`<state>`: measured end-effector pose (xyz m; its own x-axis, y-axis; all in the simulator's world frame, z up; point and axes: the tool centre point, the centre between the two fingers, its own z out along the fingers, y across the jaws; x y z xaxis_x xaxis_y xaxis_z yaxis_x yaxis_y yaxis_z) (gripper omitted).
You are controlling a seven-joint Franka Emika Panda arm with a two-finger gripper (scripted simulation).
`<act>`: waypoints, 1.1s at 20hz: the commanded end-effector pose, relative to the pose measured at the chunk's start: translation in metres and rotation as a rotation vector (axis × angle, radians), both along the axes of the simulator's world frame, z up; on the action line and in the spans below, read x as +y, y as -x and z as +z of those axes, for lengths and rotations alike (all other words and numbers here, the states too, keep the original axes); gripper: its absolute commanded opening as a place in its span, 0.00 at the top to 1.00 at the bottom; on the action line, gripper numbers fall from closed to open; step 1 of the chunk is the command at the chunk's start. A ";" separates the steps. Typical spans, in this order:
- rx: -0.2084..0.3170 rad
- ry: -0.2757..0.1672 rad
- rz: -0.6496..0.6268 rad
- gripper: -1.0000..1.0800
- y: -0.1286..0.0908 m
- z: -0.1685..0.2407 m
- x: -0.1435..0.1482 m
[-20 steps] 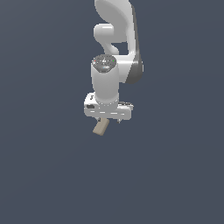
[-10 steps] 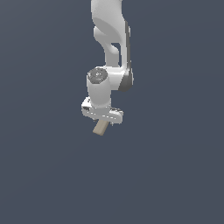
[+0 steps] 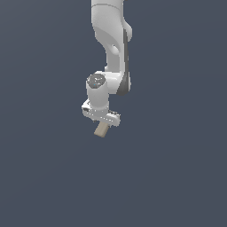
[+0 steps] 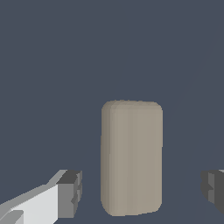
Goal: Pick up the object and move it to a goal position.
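The object (image 3: 102,129) is a small, plain tan block, rectangular with softly rounded corners and edges, and no markings on any visible face. In the exterior view it juts out at a slant, its free end angled down toward that view's left, narrower than the white part above it. In the wrist view the object (image 4: 131,158) shows one long, smooth face, evenly coloured, against a flat dark grey-blue background.

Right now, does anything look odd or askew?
The block sits between the fingers with clear gaps on both sides, so the gripper is open. In the exterior view the block pokes out below it at a tilt.
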<state>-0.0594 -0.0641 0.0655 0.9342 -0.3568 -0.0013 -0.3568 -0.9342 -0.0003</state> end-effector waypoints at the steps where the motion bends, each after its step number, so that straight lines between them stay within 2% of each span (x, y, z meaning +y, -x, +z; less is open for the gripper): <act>1: -0.001 0.001 -0.006 0.04 0.001 -0.002 -0.001; 6: 0.000 0.000 -0.003 0.04 0.001 -0.006 0.000; 15: -0.001 0.001 -0.006 0.04 0.002 -0.045 -0.001; 20: -0.001 0.001 -0.006 0.04 0.002 -0.052 -0.001; 21: -0.001 0.001 -0.006 1.00 0.002 -0.052 -0.001; 22: -0.001 0.001 -0.006 1.00 0.002 -0.052 -0.001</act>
<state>-0.0616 -0.0647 0.0144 0.9320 -0.3625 -0.0010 -0.3625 -0.9320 0.0000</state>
